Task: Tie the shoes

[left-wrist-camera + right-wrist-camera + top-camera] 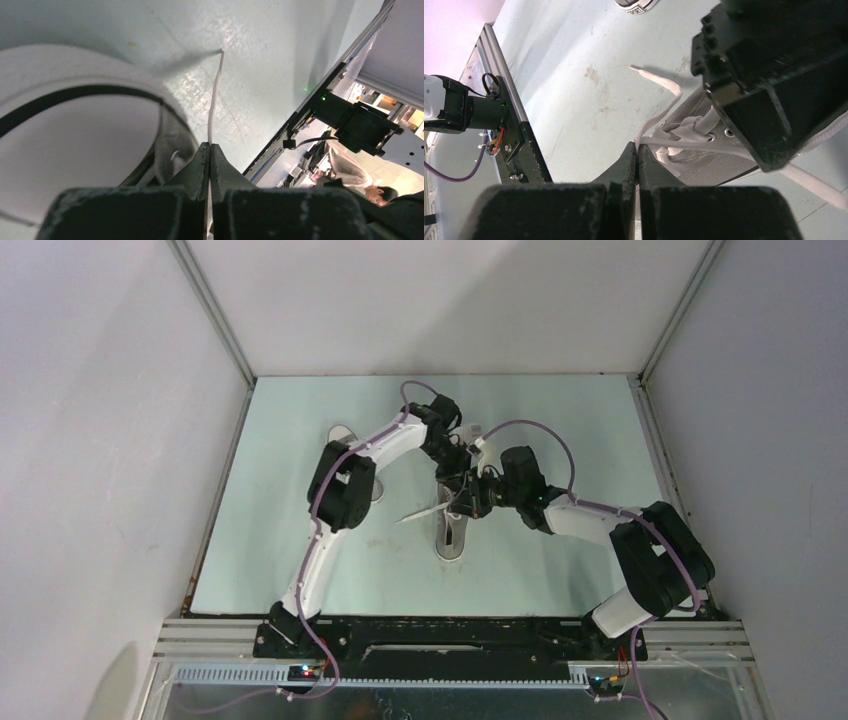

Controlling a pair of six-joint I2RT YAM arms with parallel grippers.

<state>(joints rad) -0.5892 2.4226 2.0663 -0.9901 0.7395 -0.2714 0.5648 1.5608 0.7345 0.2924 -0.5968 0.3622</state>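
Note:
One grey shoe (452,536) lies mid-table with its white toe cap toward the back. Both grippers meet over its laces. My left gripper (461,480) is shut on a white lace (215,95) that runs taut from its tips (210,146) over the table, beside the white toe cap (75,135). My right gripper (479,496) is shut on another lace strand (659,107) at its tips (637,148), right beside the grey canvas and eyelets (711,162). A loose lace end (418,515) sticks out left of the shoe. The second shoe (343,433) sits at the back left, partly hidden behind the left arm.
The left gripper's black body (769,75) fills the upper right of the right wrist view, close above the shoe. The second shoe's sole shows at that view's top edge (636,4). Metal frame rails (450,625) edge the table at the front; white walls enclose the other sides.

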